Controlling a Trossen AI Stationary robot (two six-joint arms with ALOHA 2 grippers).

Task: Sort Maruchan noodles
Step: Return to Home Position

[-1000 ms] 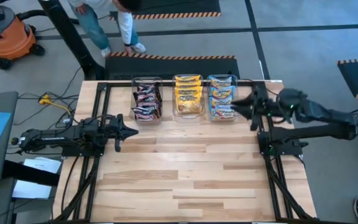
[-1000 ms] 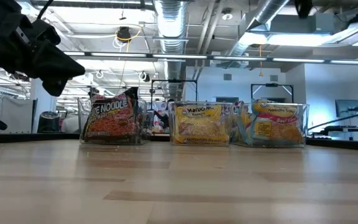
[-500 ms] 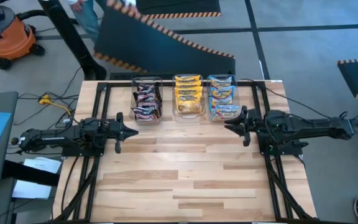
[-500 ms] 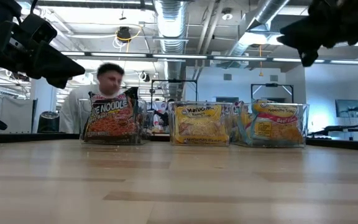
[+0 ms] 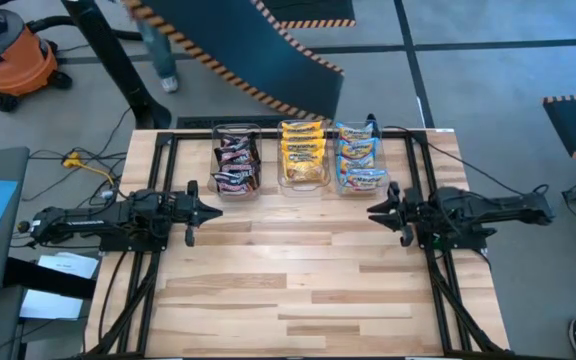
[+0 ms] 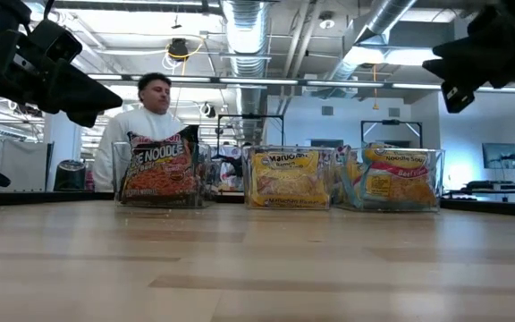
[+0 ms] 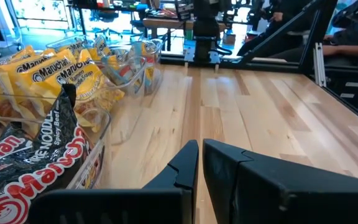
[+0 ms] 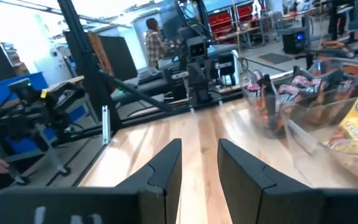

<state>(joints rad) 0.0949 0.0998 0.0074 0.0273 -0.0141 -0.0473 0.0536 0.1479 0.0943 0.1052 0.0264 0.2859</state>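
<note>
The Maruchan noodles stand in three clear tubs along the table's far edge. The maroon-black packets (image 5: 236,162) (image 6: 157,170) are in the left tub, the yellow-orange ones (image 5: 303,152) (image 6: 286,177) in the middle, and the light blue ones (image 5: 359,158) (image 6: 392,177) in the right tub. My left gripper (image 5: 216,210) (image 7: 200,163) is shut and hovers near the maroon tub on its near side, pointing toward the table's right. My right gripper (image 5: 371,211) (image 8: 200,163) is open and empty. It sits on the near side of the blue tub and points toward the table's left.
Bare wooden table (image 5: 298,280) spreads between and in front of both arms. Black frame rails (image 5: 438,290) run along the left and right sides. Behind the table a person (image 6: 155,107) stands, and a black mat with a striped edge (image 5: 238,50) is raised off the floor.
My right gripper has drawn back from above the blue tub toward the table's near edge and come down, ending level and pointing left. The person behind the table has lifted the black striped mat off the floor. The left arm has kept still.
</note>
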